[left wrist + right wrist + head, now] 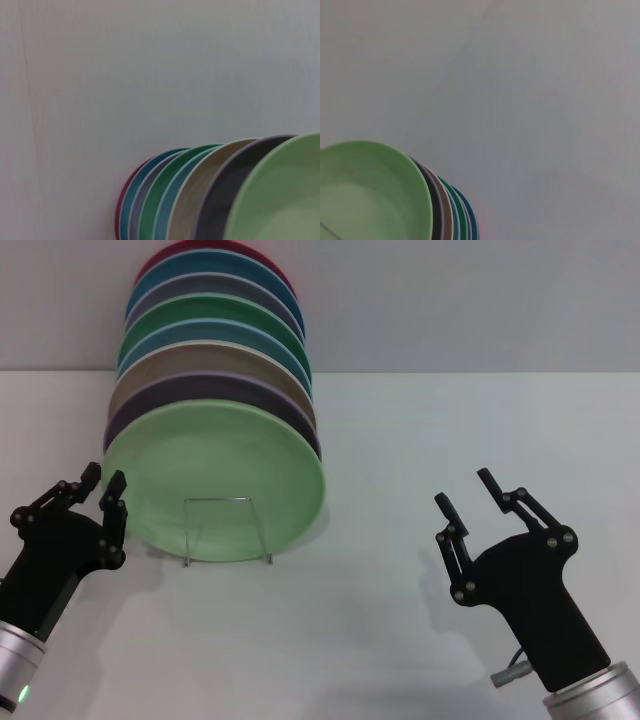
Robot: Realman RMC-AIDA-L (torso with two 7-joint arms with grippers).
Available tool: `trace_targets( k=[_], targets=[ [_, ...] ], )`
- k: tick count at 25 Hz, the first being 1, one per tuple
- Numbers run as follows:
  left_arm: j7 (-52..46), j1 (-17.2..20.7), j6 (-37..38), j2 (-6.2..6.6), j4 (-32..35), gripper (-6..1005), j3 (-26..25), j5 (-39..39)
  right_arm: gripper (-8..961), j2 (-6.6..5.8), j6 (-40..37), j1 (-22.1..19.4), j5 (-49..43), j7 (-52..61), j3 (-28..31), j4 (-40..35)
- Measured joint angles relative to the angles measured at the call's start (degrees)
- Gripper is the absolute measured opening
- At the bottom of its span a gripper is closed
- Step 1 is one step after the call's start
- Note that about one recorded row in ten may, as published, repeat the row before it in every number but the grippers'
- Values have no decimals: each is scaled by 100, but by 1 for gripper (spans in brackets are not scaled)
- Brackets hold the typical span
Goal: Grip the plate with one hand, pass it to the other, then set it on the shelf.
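Note:
The light mint-green plate stands on edge at the front of a row of plates, leaning in the wire shelf, whose thin U-shaped front crosses its lower part. The plate also shows in the left wrist view and in the right wrist view. My left gripper is closed on the plate's left rim. My right gripper is open and empty, well to the right of the plate, above the table.
Behind the mint plate stand several more plates on edge: dark purple, tan, blue, darker green, grey-lilac, teal and red. They lean back toward the white wall. The white table lies around them.

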Motion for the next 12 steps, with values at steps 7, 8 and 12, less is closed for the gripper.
trace_targets(
  k=[7,8,12],
  targets=[
    [-20,235,369,11,2,236,-4,1,380,-1,1,159,489,98,1,-22],
    [-24,334,547,12,0,269,7,-1,380,-1,2,197,602,143,2,-31],
    [-69,713,1106,0,-4,404,122,1,387,-13,1,388,1155,501,93,-115]
  ],
)
